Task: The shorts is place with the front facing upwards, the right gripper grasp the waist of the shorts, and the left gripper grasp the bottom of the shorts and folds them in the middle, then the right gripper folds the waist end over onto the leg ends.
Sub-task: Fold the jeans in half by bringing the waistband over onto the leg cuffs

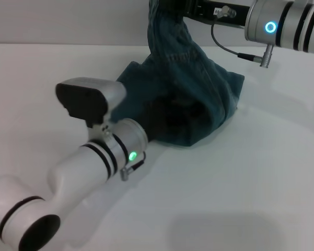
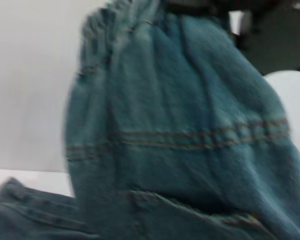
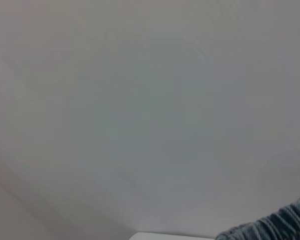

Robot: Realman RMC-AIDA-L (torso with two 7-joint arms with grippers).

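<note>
The shorts (image 1: 190, 99) are seen in the upper middle of the head view, partly heaped on the white table (image 1: 240, 198) and partly drawn up into a bunched column toward the top edge. The right gripper (image 1: 170, 6) is found at the top of that column, closed on the gathered denim, its white arm entering from the upper right. The left gripper (image 1: 146, 112) lies low at the heap's left edge; whether its fingers are open or closed cannot be told. In the left wrist view the lifted denim (image 2: 189, 135) with a double stitch line fills the frame
</note>
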